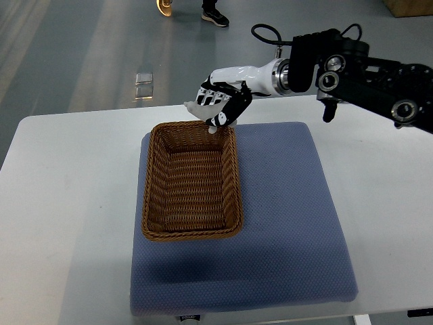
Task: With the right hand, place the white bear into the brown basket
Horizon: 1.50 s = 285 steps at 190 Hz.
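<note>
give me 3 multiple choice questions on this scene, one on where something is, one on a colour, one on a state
1. Where is the right hand?
A. over the far rim of the brown basket
B. resting on the white table
C. deep inside the basket

2. What colour is the mat under the basket?
A. red
B. blue-grey
C. green

3. What is the state of the basket's inside?
A. holds the bear
B. holds a cloth
C. empty

Answers:
1 A, the hand hangs above the basket's far edge.
2 B, the padded mat is blue-grey.
3 C, only bare wicker shows, while the white bear is in the curled fingers of the hand.
</note>
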Each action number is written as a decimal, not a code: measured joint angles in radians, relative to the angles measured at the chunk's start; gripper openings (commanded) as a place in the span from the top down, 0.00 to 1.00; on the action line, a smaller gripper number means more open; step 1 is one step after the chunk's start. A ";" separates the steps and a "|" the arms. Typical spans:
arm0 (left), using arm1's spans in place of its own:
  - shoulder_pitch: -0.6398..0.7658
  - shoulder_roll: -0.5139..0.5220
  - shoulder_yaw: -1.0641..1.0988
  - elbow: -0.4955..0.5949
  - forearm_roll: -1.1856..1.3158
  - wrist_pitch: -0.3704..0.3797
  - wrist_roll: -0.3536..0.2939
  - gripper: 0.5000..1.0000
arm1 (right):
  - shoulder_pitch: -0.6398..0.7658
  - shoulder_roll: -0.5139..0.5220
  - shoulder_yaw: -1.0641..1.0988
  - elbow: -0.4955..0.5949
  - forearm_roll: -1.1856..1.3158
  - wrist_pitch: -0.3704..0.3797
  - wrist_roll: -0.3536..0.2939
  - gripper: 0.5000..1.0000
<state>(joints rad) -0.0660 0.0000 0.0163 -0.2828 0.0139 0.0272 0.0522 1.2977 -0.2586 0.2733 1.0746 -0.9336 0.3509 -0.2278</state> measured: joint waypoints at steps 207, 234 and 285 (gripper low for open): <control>0.000 0.000 -0.001 0.002 0.000 0.001 0.000 0.00 | -0.219 0.259 -0.034 -0.241 -0.131 -0.148 0.012 0.56; 0.000 0.000 -0.001 0.002 0.000 0.000 0.000 0.00 | -0.222 0.259 -0.028 -0.240 -0.131 -0.151 0.012 0.38; 0.000 0.000 -0.001 0.002 0.000 0.000 0.000 0.00 | -0.217 0.259 -0.018 -0.237 -0.129 -0.152 0.012 0.21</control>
<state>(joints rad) -0.0660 0.0000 0.0154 -0.2807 0.0138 0.0276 0.0522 1.0810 0.0000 0.2551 0.8374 -1.0621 0.1988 -0.2162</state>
